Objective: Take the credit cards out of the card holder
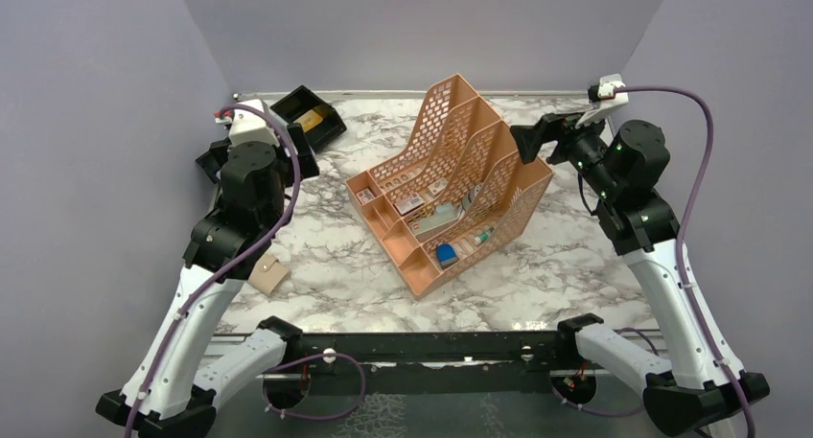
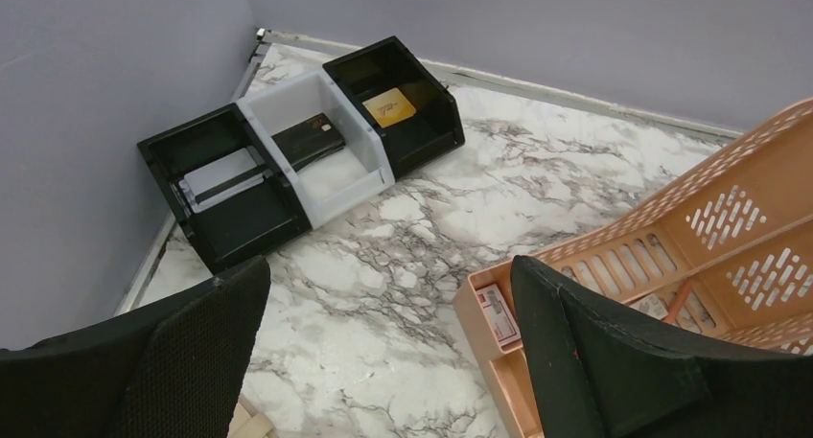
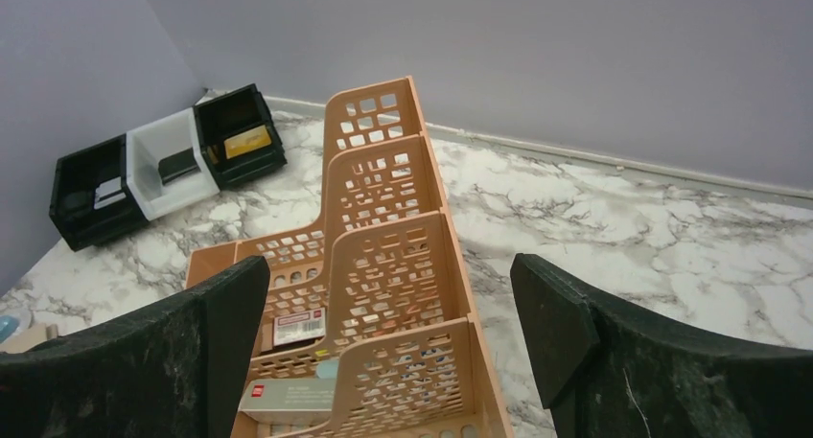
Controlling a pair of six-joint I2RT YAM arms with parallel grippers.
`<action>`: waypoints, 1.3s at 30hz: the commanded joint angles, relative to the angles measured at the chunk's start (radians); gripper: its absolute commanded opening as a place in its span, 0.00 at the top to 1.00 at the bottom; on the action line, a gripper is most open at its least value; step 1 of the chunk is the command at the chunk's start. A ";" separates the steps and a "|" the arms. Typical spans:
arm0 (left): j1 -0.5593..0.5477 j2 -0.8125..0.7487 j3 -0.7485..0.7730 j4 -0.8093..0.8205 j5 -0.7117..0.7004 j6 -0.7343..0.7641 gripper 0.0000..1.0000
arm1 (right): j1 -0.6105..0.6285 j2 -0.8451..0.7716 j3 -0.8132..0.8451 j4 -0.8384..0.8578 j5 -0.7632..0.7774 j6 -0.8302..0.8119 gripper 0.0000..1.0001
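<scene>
Thin gold card (image 2: 388, 105) in boxy black bin (image 2: 439, 112); card holder (image 1: 268, 274) maybe leather

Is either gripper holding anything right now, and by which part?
Nothing is held. The left gripper and the right gripper both stand open and empty; the card holder lies free on the table.
</scene>
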 commanded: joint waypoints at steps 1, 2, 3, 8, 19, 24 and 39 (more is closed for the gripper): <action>0.064 0.005 -0.048 0.083 0.143 -0.018 0.01 | -0.021 -0.026 -0.033 0.044 -0.067 0.044 0.00; 0.081 0.008 -0.062 0.100 0.181 -0.023 0.01 | -0.026 -0.030 -0.042 0.055 -0.088 0.055 0.00; 0.099 0.012 -0.078 0.121 0.225 -0.033 0.01 | -0.031 -0.033 -0.051 0.067 -0.116 0.063 0.00; 0.173 0.064 -0.141 0.172 0.433 -0.047 0.01 | -0.056 -0.018 -0.086 0.178 -0.391 0.168 0.00; 0.226 0.149 -0.320 0.225 0.634 -0.065 0.01 | 0.263 0.189 0.042 0.047 -0.569 0.133 0.01; 0.229 0.115 -0.358 0.202 0.554 -0.079 0.01 | 0.454 0.292 0.105 -0.064 -0.384 0.054 0.01; 0.235 -0.079 -0.416 0.200 0.235 -0.068 0.01 | 0.610 0.319 -0.261 0.292 -0.184 0.298 0.07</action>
